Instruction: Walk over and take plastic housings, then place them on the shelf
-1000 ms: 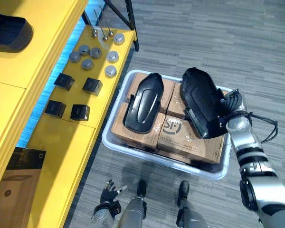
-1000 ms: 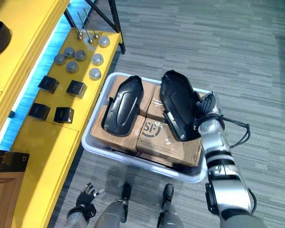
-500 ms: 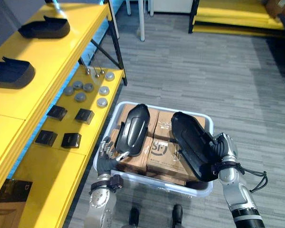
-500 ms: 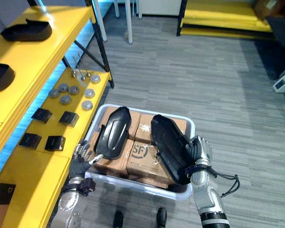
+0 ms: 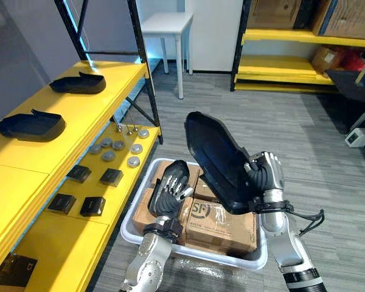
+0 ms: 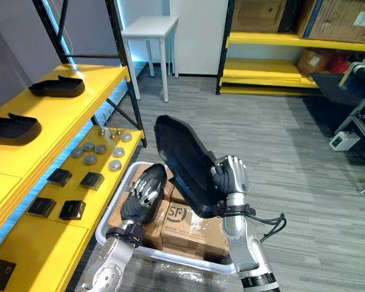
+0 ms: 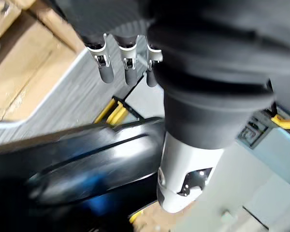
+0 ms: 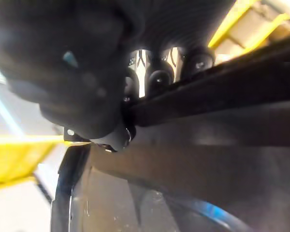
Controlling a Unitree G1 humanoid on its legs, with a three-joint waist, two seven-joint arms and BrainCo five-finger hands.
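I am gripping a black housing (image 5: 216, 158) with my right hand (image 5: 264, 179), fingers curling tight round its edge, and I am holding it tilted up on end in the air above the white bin (image 5: 131, 234) on the floor. In my right wrist view the fingers (image 8: 157, 65) are pressing against the dark rim of the shell. My left hand (image 5: 167, 198) is reaching into the bin, its fingers fairly straight and lying over the second housing (image 6: 153, 175), which is resting on the cardboard boxes (image 5: 222, 222) packed inside. I am not closing round it. To my left the yellow shelf (image 5: 109, 79) is carrying two more housings on its upper level, one farther back (image 5: 78, 83) and one nearer me (image 5: 30, 125), well apart from each other. On the lower level a group of small grey round caps (image 5: 112, 149) and several small black blocks (image 5: 85, 190) are sitting. A white table (image 5: 167, 24) is standing beyond the shelf.
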